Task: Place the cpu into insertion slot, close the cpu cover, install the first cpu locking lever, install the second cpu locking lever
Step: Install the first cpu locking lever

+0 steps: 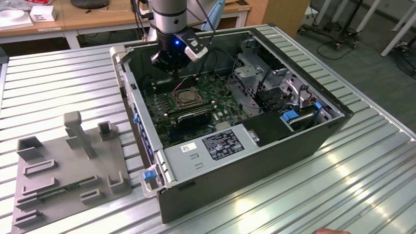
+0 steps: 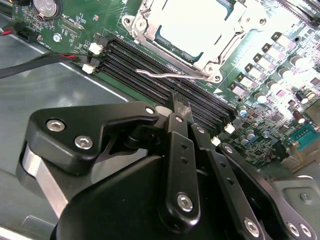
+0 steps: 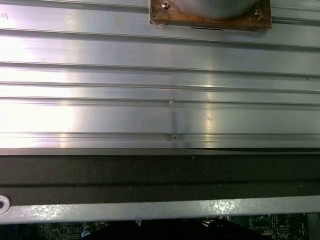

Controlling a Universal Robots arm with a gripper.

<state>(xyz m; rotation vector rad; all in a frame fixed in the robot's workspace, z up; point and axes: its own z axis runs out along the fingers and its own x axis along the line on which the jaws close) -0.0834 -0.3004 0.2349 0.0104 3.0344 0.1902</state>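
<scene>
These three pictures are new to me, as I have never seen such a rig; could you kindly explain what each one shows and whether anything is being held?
The exterior view comes from a camera off the arm. It shows a robot arm reaching down into an open computer case that lies on a ribbed metal table. Beside the case, toward that view's left, sits a grey holder block.

The second wrist view is taken from a camera riding on the arm. It looks past the black gripper at the green motherboard. The fingers sit together with nothing between them. Just beyond them the cpu already lies in the insertion slot, with the cpu cover framing it. A thin wire lever runs along the slot's edge.

The first wrist view faces the table's ribs over the case wall.
</scene>
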